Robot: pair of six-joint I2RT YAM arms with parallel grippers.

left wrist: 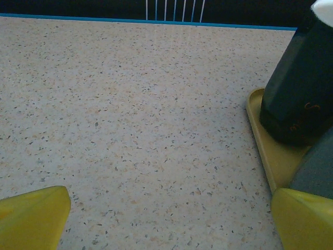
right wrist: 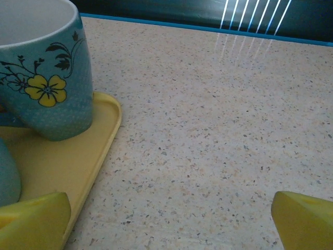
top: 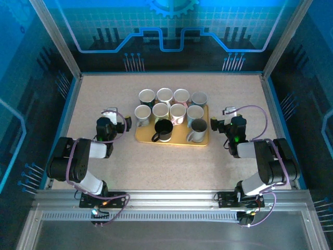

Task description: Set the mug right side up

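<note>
Top external shows bare speckled table point(top: 156, 161) from the arms' bases up to the yellow tray point(top: 171, 141), so there is lots of free room at the tray's 6 o'clock. The left gripper point(top: 112, 115) sits at the tray's 9 o'clock and the right gripper point(top: 229, 115) at its 3 o'clock. Both are just beside its edges, spread wide and holding nothing. Ten mugs stand packed together there. The grey mug point(top: 198, 126) stands at the tray's 5 o'clock corner. Its top looks open and grey, so it is mouth up. Right wrist shows a blue flower mug point(right wrist: 47, 78), upright, with a yellow flower. Left wrist shows a dark mug point(left wrist: 296, 83) with small orange marks low down, too blurry to read
</note>
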